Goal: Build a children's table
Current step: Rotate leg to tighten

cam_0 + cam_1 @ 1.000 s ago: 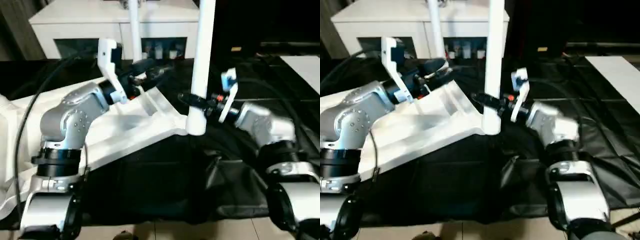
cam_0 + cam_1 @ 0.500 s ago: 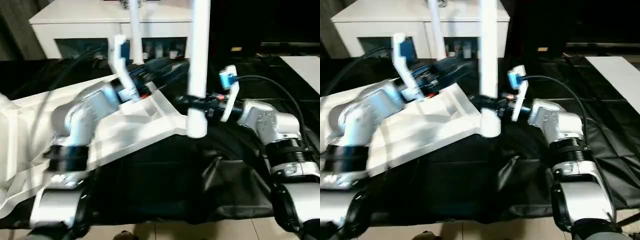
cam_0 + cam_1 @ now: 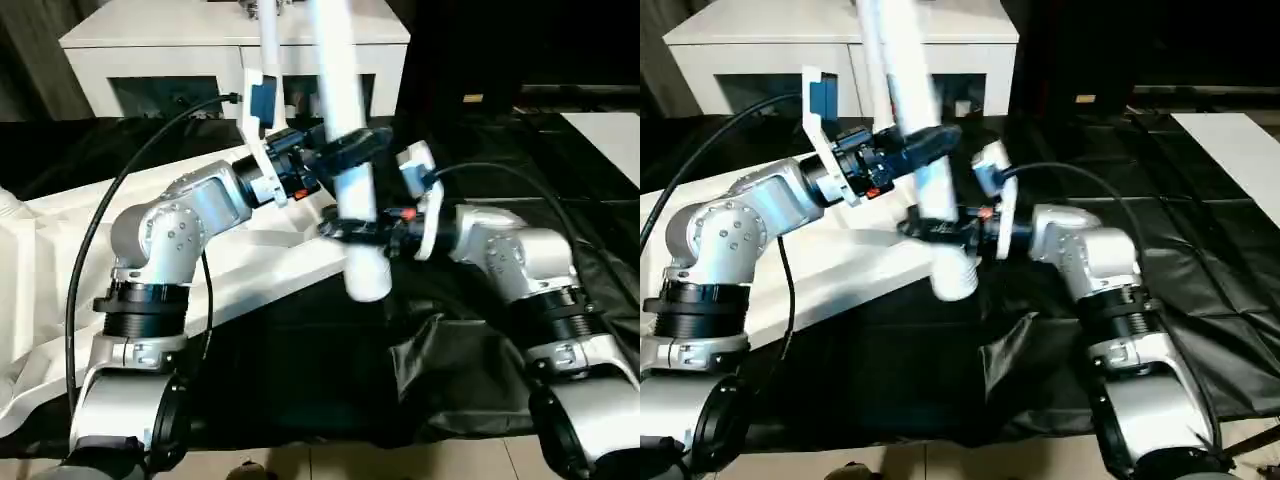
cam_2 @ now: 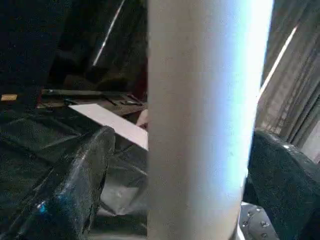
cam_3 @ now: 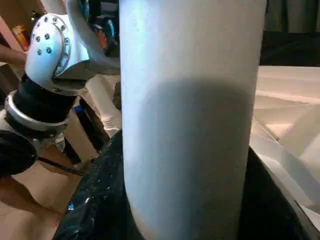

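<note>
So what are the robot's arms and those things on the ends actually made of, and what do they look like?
Each arm is a chain of rounded silver metal segments joined by ribbed black collars. The left arm trails a thin black cable, as does the right arm. Near each wrist sits a white bracket with a blue patch. The left tool and right tool each have two black fingers, with small red-orange details behind them.

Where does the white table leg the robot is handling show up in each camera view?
Left eye: leg, centre, tilted, over the tabletop.
Right eye: centre-left.
Left wrist: tall white column, centre.
Right wrist: centre.
Shared landmark: the white cabinet behind.
</note>
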Robot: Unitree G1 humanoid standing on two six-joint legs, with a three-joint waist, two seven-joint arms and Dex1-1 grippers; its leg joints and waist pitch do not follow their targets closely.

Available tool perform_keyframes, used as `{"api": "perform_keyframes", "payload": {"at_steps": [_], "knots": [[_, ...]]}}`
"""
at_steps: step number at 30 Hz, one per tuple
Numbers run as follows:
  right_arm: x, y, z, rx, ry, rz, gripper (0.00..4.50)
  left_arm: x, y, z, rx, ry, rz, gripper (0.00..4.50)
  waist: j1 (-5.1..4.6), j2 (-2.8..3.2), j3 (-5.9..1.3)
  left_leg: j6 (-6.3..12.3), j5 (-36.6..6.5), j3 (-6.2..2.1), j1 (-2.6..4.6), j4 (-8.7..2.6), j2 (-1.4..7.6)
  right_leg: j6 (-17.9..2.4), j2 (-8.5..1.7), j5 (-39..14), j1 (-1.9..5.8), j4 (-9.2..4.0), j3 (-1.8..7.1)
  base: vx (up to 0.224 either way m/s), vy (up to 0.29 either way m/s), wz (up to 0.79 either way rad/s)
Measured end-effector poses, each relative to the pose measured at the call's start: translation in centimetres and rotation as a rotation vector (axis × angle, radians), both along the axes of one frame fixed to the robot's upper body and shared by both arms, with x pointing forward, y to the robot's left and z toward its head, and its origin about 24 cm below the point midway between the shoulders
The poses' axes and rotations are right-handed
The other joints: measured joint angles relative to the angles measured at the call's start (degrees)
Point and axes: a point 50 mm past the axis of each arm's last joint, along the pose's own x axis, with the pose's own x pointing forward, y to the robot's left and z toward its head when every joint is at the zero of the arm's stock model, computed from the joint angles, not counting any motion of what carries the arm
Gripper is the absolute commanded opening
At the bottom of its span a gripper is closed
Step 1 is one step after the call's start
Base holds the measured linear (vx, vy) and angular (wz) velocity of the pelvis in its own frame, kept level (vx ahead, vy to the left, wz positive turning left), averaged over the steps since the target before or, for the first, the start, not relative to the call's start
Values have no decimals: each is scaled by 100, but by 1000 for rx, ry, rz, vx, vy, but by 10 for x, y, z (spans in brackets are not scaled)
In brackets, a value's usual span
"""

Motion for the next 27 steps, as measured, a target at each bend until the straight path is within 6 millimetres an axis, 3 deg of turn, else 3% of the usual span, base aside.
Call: {"api": "perform_keyframes", "payload": {"at_steps": [3, 10, 11, 16, 27], "knots": [[-2, 1, 0, 10, 15, 20, 184, -3, 5, 3, -51, 16, -52, 423, -1, 0, 0, 0, 0, 0, 1, 0, 0, 0, 0, 0, -1, 0, -1, 0, 0, 0], [-9, -3, -8, 30, 67, 76, 184, -13, 20, -2, 9, 45, -143, 369, -1, 2, 1, -1, 0, 0, 3, -2, 1, 0, 1, 0, -1, -1, -1, 0, 0, 0], [-9, -3, -9, 29, 69, 77, 184, -14, 20, -3, 15, 47, -153, 343, -3, 3, 2, -1, 0, 0, 3, -2, 1, 0, 1, 0, -1, -1, -1, 0, 0, 0], [-11, 0, -10, 22, 72, 97, 184, -14, 15, -5, 50, 44, -157, 331, 3, 4, 1, -2, 0, -2, 7, -2, 1, 0, 1, 0, 6, -1, 0, 0, 0, 0], [-11, 0, -12, 0, 73, 100, 184, -11, 14, -6, 79, 44, -125, 227, -13, 36, 8, -3, 0, -4, 6, -3, 1, 0, 2, 0, 4, 0, -3, 0, 0, 0]]}}
